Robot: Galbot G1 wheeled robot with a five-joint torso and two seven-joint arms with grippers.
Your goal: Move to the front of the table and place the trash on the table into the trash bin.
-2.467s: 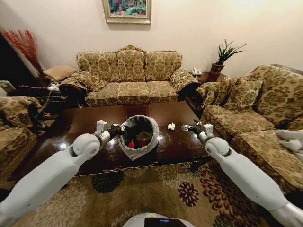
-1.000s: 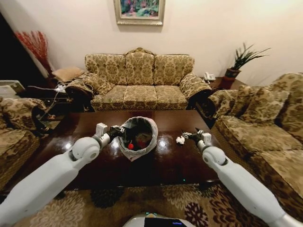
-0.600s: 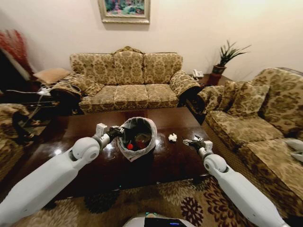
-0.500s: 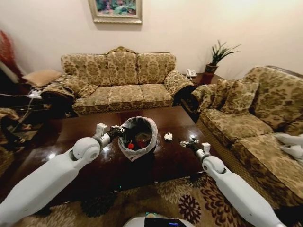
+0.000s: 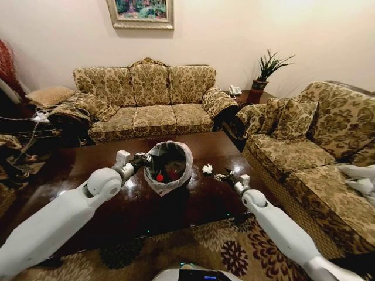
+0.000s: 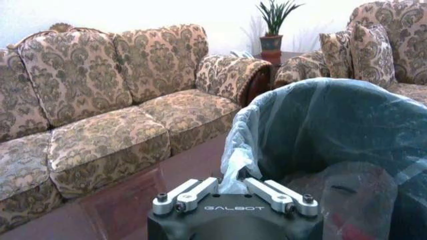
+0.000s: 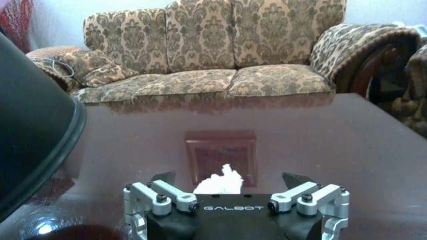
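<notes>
Right wrist view shows the right gripper (image 7: pixel 227 187) with its fingers spread wide, low over the table (image 7: pixel 333 150). The white paper ball (image 7: pixel 218 183) sits on the table just in front of it, in line with the gap between the two fingers. The fingers do not touch the ball. Past the ball is the square centre inlay (image 7: pixel 221 150) of the table. From the head view, the right gripper (image 5: pixel 224 177) is near the ball (image 5: pixel 207 169), and the ball lies between that gripper and the trash bin (image 5: pixel 169 168).

The left gripper (image 6: pixel 233 186) has its fingers pressed together on the rim of the grey-white bag liner (image 6: pixel 239 145) of the trash bin (image 6: pixel 333 140). From the head view, the left gripper (image 5: pixel 142 160) holds the bin up over the table (image 5: pixel 88 158), and the bin tips toward the robot. Something red (image 5: pixel 159 177) lies inside the bin.

A long sofa (image 5: pixel 140 96) stands behind the table. A second sofa (image 5: pixel 310 146) stands on the same side of the table as the ball. A potted plant (image 5: pixel 265 73) is in the corner between the two sofas.
</notes>
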